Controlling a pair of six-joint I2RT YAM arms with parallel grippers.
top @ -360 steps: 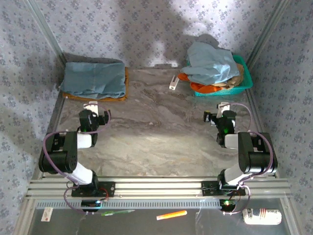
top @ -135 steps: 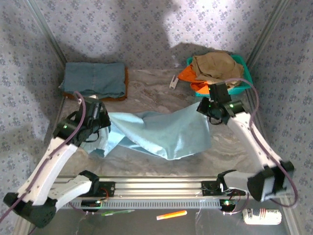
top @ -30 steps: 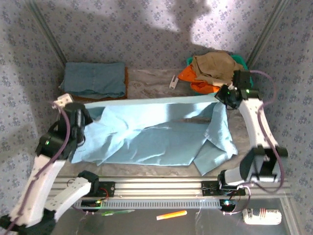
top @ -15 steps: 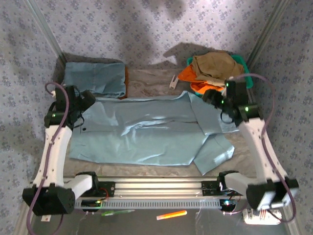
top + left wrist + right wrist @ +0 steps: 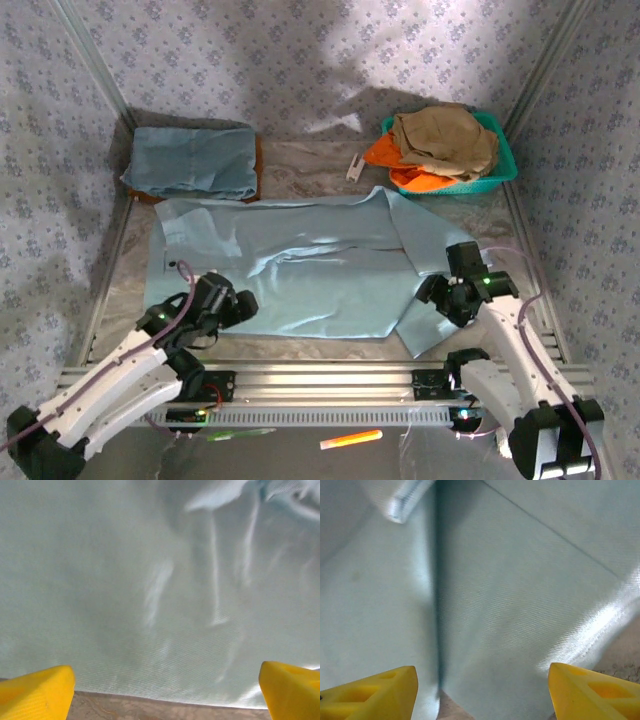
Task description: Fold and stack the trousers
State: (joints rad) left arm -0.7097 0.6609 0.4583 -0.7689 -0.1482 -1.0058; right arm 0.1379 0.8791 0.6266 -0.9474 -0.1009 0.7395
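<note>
The pale grey-blue trousers [image 5: 300, 270] lie spread flat across the middle of the table, with a folded-over flap at their right end [image 5: 440, 320]. My left gripper [image 5: 238, 304] hovers low over their front-left edge. It stands open, and its yellow fingertips [image 5: 37, 692] frame bare cloth [image 5: 160, 590] and a strip of table. My right gripper [image 5: 433, 293] is over the right flap, also open. Between its yellow fingertips [image 5: 595, 692] lie a crease in the cloth [image 5: 520, 605] and nothing held.
A folded grey-blue garment [image 5: 192, 160] rests on a brown board at the back left. A teal basket [image 5: 505, 165] at the back right holds a tan garment [image 5: 445, 135] and an orange one [image 5: 385, 152]. A small white object [image 5: 355, 166] lies beside the basket.
Both grippers have drawn back from the trousers' far edge toward the near side. The trousers have settled flat on the table.
</note>
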